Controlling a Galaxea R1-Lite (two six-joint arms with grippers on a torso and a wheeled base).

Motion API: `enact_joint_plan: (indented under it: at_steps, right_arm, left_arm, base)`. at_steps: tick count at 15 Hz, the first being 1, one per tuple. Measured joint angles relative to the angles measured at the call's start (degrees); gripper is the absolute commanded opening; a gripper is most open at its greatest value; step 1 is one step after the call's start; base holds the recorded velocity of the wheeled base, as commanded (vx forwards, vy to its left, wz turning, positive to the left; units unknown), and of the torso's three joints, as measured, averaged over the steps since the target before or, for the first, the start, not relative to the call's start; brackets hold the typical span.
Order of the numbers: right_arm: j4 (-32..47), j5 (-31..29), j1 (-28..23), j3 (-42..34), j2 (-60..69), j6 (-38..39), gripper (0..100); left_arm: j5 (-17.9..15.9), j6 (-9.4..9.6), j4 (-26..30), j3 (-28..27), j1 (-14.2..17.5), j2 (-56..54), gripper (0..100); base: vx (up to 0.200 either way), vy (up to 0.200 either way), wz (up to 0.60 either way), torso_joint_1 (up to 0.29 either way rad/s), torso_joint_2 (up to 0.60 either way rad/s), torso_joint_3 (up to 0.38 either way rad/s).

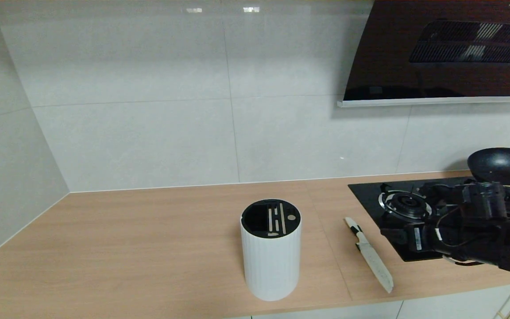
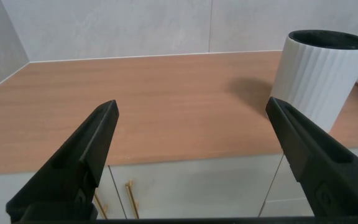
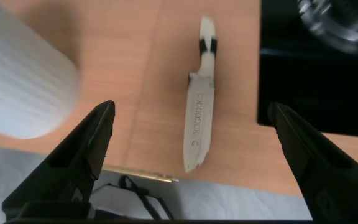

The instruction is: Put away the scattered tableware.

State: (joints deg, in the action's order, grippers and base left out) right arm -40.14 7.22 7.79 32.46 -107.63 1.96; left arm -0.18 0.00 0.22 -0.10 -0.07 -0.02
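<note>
The right end effector [image 3: 190, 106] hangs released, its two dark fingers [image 3: 79, 162] spread wide, and in its wrist view the knife [image 3: 199, 118] lies below the gap between them, not touched by either. In the head view this arm comes in from the right over the front left corner of the black hob [image 1: 414, 257]. The knife lies flat on the wooden worktop [image 1: 148, 239], between the knife holder [image 1: 271, 252] and the hob and nearer to the hob's edge. Its pale handle with a dark band points toward the tiled wall [image 1: 148, 110] and its blade tip toward the worktop's front edge. The holder is a white ribbed cylinder standing upright near that front edge, with a black slotted top. The left end effector [image 2: 191, 102] is likewise released, fingers well apart, low before the worktop's front edge with the holder off to one side. A black pan [image 1: 505, 165] sits at the hob's far right, under a dark range hood [image 1: 441, 53].
</note>
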Motion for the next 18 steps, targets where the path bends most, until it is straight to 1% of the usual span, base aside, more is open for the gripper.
enact_joint_plan:
  at_steps: [2, 5, 8, 11, 14, 16, 18]
  right_arm:
    - [-1.6, 0.0, 0.2, 2.0, -6.7, 0.0, 100]
    - [-2.1, -0.3, 1.9, 6.8, -14.7, -0.2, 100]
    - [-2.1, -2.9, 3.0, 10.7, -20.6, -0.2, 100]
    - [-1.9, -3.5, 3.3, 13.7, -24.7, -0.2, 100]
    - [-0.5, -4.7, 3.3, 17.4, -27.8, -0.3, 100]
    - [3.0, -4.8, 3.3, 20.2, -29.2, -0.3, 100]
    - [4.2, -5.7, 3.1, 22.0, -30.4, -0.2, 100]
  left_arm:
    - [0.0, 0.0, 0.0, 0.0, 0.0, 0.0, 100]
    - [0.0, 0.0, 0.0, 0.0, 0.0, 0.0, 100]
    - [0.0, 0.0, 0.0, 0.0, 0.0, 0.0, 100]
    - [0.0, 0.0, 0.0, 0.0, 0.0, 0.0, 100]
    - [0.0, 0.0, 0.0, 0.0, 0.0, 0.0, 100]
    - [0.0, 0.0, 0.0, 0.0, 0.0, 0.0, 100]
    - [0.0, 0.0, 0.0, 0.0, 0.0, 0.0, 100]
  base:
    - [0.0, 0.0, 0.0, 0.0, 0.0, 0.0]
    - [0.0, 0.0, 0.0, 0.0, 0.0, 0.0]
    - [0.0, 0.0, 0.0, 0.0, 0.0, 0.0]
    - [0.0, 0.0, 0.0, 0.0, 0.0, 0.0]
    - [0.0, 0.0, 0.0, 0.0, 0.0, 0.0]
    - [0.0, 0.0, 0.0, 0.0, 0.0, 0.0]
    - [0.0, 0.0, 0.0, 0.0, 0.0, 0.0]
